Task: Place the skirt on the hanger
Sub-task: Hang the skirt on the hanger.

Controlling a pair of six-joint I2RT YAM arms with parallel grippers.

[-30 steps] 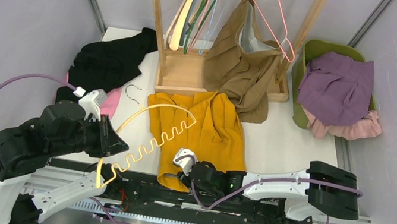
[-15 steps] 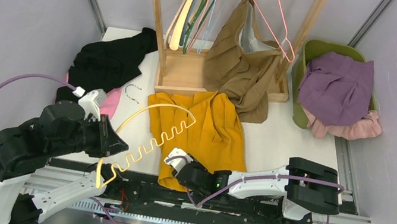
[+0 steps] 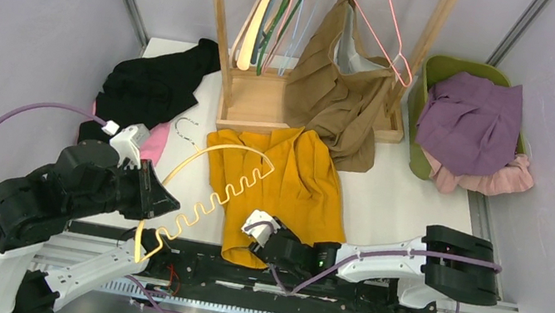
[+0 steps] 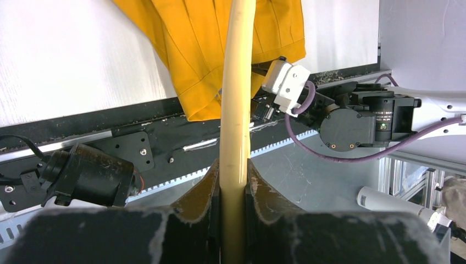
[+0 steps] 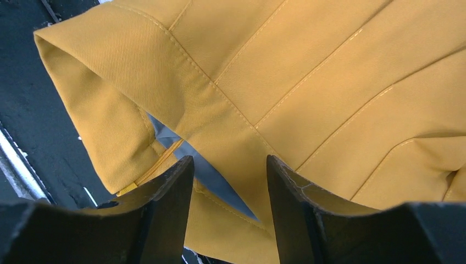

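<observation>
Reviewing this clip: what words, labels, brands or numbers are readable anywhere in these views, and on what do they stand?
No text can be read.
White print on the right arm's black motor housing, left wrist view: too small and blurred to read.
No lettering visible on the mustard skirt, yellow hanger or clothes rack.

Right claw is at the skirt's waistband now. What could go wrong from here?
The right claw stands open over the waistband corner of the skirt, where outer cloth and grey lining lie together; closing might pinch both layers and keep the waist shut.
That corner overhangs the table onto the black rail; a tug could drag it off.
The left claw pinches the hanger by one thin stretch; it may twist.
</observation>
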